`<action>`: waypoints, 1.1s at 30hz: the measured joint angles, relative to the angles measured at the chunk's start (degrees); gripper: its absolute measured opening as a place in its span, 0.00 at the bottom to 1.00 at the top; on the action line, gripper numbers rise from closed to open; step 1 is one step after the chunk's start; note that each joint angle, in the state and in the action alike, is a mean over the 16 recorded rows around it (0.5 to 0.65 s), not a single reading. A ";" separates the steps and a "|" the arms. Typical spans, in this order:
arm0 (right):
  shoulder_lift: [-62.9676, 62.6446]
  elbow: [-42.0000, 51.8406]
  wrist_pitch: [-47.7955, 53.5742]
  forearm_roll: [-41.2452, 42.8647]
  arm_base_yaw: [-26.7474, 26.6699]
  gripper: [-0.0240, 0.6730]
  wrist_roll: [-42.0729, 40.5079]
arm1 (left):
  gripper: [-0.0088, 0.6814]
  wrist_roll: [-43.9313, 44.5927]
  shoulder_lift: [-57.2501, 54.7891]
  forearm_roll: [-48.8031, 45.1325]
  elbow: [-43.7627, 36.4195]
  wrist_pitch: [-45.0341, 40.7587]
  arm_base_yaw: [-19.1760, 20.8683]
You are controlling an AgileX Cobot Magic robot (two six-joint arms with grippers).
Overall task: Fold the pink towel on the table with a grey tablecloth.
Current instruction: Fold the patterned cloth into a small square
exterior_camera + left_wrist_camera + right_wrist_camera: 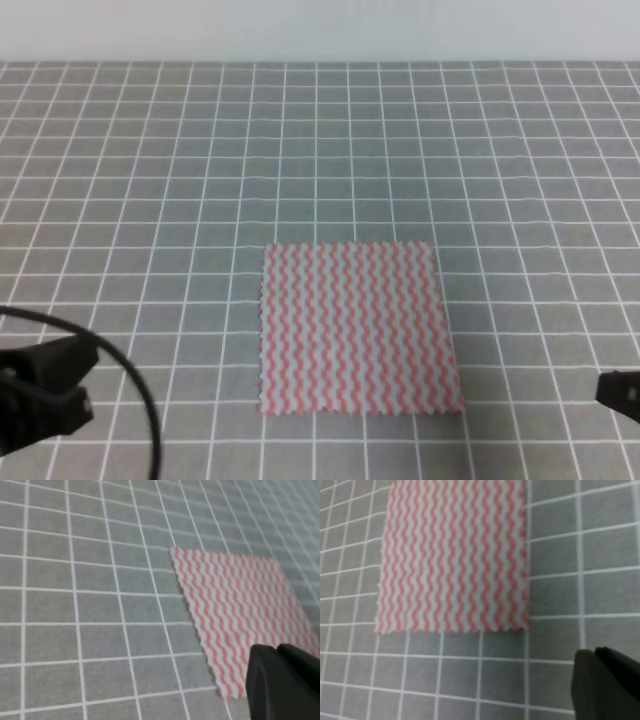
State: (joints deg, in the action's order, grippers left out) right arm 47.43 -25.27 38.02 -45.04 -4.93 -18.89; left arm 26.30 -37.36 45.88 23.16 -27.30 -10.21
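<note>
Right end effector (pixel 622 395) cropped (state unclear); left end effector (pixel 45 388) apart; pink towel (pixel 355 326) flat.

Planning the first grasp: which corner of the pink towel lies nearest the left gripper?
The near-left corner of the pink towel, by the camera-side scalloped edge; the left gripper sits beside it, apart from the cloth.

Left pincer (pixel 45 385) low at the near-left edge of the exterior view, two dark fingers pointing right with a narrow gap, holding nothing; a black cable loops over it. Right pincer (pixel 620 395) barely in frame near-right, only a dark tip visible, state unreadable.
</note>
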 joint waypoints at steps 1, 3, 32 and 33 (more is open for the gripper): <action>1.17 -0.14 -0.27 -0.80 -0.65 0.01 -0.51 | 0.01 2.15 -0.92 1.65 0.06 0.13 0.00; 3.39 -0.41 -1.11 -2.40 -2.33 0.01 -1.52 | 0.01 6.45 -2.56 5.01 0.07 0.33 0.00; 33.85 -9.44 -13.42 -7.47 -21.54 0.22 -4.85 | 0.01 27.15 -8.24 23.27 0.07 -1.92 0.00; 34.25 -9.63 -13.47 -7.56 -21.54 0.25 -4.70 | 0.01 27.17 -8.22 23.31 0.07 -2.02 0.00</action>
State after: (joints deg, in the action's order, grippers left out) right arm 81.67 -34.90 24.55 -52.61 -26.46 -23.59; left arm 53.47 -45.58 69.19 23.23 -29.32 -10.21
